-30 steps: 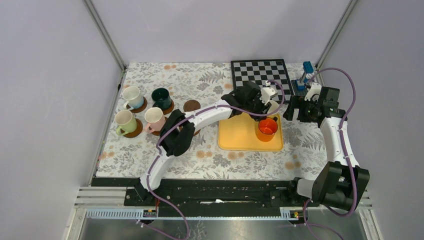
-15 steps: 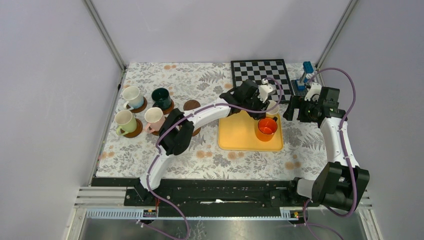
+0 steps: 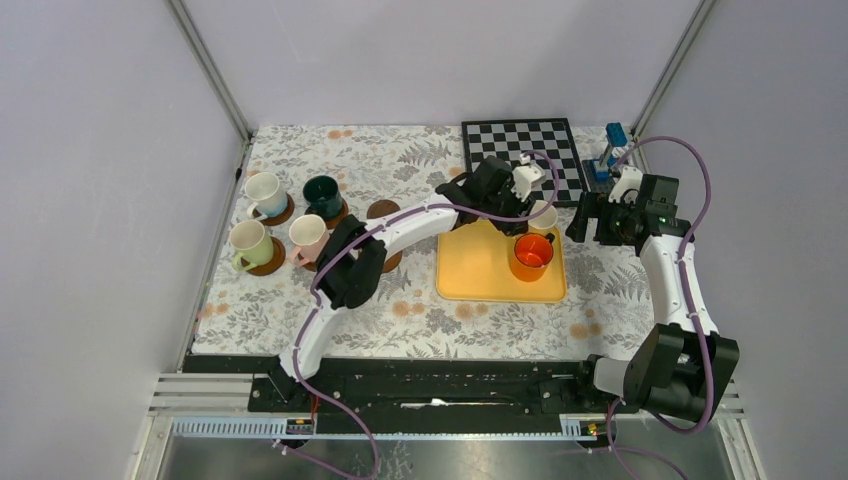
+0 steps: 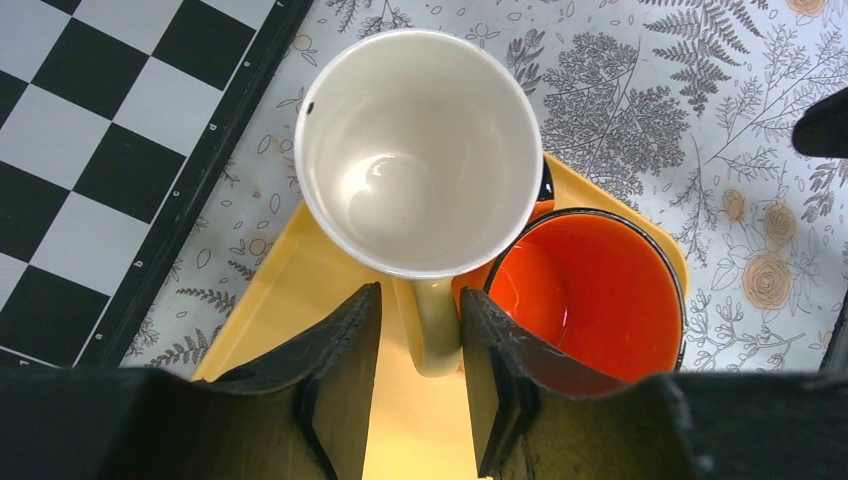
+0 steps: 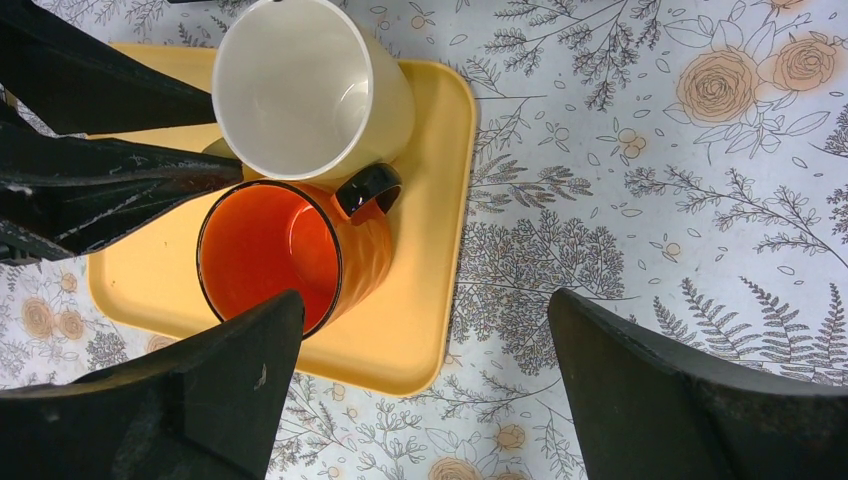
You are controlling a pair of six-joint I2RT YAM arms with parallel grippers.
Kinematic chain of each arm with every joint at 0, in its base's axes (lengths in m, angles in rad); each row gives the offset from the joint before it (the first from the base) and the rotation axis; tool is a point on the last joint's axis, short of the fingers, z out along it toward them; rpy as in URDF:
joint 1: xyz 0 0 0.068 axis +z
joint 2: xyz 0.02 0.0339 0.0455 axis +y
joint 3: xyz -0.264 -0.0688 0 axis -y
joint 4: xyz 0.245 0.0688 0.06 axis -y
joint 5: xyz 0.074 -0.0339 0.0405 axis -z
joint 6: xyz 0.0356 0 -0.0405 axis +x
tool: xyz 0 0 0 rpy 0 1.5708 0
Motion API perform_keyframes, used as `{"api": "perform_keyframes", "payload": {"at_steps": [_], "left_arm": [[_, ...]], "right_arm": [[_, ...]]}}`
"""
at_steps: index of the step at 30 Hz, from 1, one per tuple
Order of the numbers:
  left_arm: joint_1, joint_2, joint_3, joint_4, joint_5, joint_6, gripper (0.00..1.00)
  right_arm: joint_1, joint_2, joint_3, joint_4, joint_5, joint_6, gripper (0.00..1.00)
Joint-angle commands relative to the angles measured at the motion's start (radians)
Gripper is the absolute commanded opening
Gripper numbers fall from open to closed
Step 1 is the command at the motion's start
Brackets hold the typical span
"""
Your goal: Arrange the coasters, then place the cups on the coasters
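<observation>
Cream-yellow ceramic cup (image 4: 415,150) has its handle, I think, between left gripper (image 4: 420,385) fingers; lift straight, missing the round orange cup (image 4: 590,290) beside them. Right gripper (image 5: 425,400) is gaping.

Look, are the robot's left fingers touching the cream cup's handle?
Touching. In the left wrist view the cream cup's handle sits between the left fingers, pressed against one.

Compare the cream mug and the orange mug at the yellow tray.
The cream mug is pale inside, with a cream handle; the orange mug is orange inside, with a black handle. The cream mug's handle is between the left gripper's fingers, not pinched; the orange mug stands free on the yellow tray. Both are open-side up.
</observation>
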Motion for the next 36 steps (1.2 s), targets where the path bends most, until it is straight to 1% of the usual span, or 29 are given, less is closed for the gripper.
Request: {"api": "perform_keyframes", "payload": {"at_steps": [1, 8, 13, 22, 28, 32, 36], "left_arm": [[0.014, -0.045, -0.017, 0.035, -0.008, 0.002, 0.39], [0.016, -0.05, -0.035, 0.032, -0.031, 0.02, 0.35], [0.014, -0.028, -0.021, 0.012, 0.004, 0.072, 0.35], [0.004, 0.044, 0.056, -0.033, 0.004, 0.136, 0.38], [-0.001, 0.095, 0.124, -0.048, -0.009, 0.14, 0.38], [-0.002, 0.107, 0.15, -0.047, -0.01, 0.132, 0.34], [-0.002, 0.089, 0.141, -0.047, -0.007, 0.124, 0.27]], "right_arm": [[-0.004, -0.034, 0.0, 0.016, -0.034, -0.014, 0.98], [-0.004, -0.035, -0.002, 0.017, -0.037, -0.015, 0.98], [-0.004, -0.032, -0.002, 0.016, -0.036, -0.017, 0.98], [-0.004, -0.032, -0.003, 0.017, -0.034, -0.018, 0.98], [-0.004, -0.031, -0.005, 0.017, -0.031, -0.02, 0.98], [-0.004, -0.033, -0.008, 0.018, -0.028, -0.022, 0.98], [-0.004, -0.034, -0.007, 0.017, -0.025, -0.024, 0.98]]}}
